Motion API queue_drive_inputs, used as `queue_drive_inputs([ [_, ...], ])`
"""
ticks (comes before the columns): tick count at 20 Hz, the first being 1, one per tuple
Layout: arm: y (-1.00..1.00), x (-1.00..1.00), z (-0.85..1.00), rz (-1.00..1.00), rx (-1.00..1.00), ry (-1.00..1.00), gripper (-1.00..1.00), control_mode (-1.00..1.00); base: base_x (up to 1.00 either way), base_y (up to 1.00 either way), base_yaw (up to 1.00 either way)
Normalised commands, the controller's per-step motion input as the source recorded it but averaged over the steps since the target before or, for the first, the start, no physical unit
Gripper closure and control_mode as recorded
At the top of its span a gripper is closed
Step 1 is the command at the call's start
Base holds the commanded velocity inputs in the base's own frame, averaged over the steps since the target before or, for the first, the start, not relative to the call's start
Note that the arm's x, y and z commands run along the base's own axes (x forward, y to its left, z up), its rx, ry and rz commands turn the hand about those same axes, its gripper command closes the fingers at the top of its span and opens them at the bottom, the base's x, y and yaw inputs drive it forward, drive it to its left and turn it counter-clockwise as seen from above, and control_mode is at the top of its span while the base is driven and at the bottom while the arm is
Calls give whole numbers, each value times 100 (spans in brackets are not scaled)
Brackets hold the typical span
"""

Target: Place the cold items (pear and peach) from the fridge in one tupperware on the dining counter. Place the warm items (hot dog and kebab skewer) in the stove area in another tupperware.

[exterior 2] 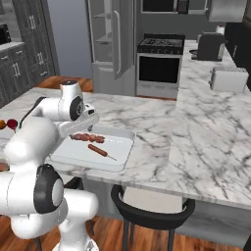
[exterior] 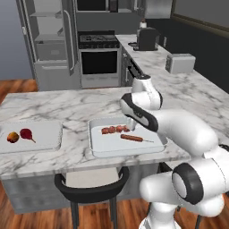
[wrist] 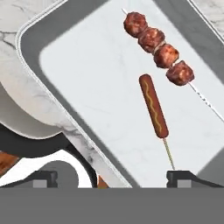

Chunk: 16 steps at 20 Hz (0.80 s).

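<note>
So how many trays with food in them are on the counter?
2. One tray sits in front of the robot, holding the kebab skewer and the hot dog. The other tray is further left, holding the two fruits.

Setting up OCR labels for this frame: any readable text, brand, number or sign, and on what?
No readable text, brand, number or sign in any view.
Hot dog: a wavy yellow mustard line, not writing.
Kebab skewer, both tupperwares: unmarked.
Stove, toaster, coffee machine: no legible marking; any panel detail is too small to tell.
</note>
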Motion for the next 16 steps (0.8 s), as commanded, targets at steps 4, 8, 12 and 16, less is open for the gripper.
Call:
queue_drive_inputs([
  [4, -3, -100, 86, -42, 13, -1, -100, -100, 0, 0, 0],
  [8, 0, -100, 57, -43, 10, 0, -100, -100, 0, 0, 0],
  [12, 0, -100, 52, -41, 2, 0, -100, -100, 0, 0, 0],
  [16, 0, -100, 15, -41, 0, -8, -100, -100, 0, 0, 0],
])
